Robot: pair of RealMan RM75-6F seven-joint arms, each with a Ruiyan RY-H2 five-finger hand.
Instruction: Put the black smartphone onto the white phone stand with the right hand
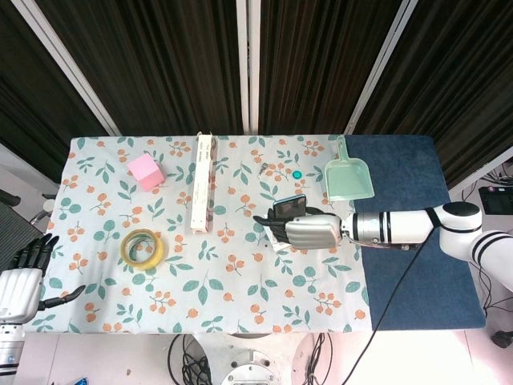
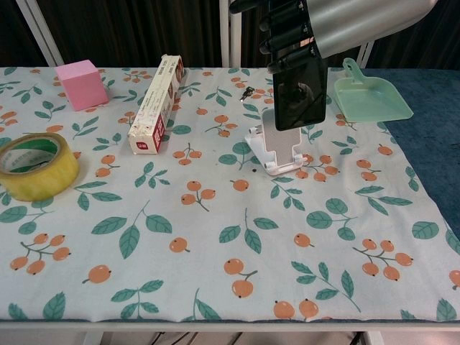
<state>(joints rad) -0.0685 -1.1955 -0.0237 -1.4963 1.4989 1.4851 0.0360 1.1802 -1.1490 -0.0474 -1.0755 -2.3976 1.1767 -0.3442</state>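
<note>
My right hand grips the black smartphone by its upper part and holds it upright, screen facing the chest camera. The phone hangs just above the white phone stand, covering the top of the stand's back plate; whether they touch I cannot tell. In the head view the hand hides most of the stand. My left hand is open at the table's near left corner, holding nothing.
A yellow tape roll, a pink cube and a long white box lie to the left. A green dustpan sits right of the stand, a small teal cap and a tiny dark item behind it.
</note>
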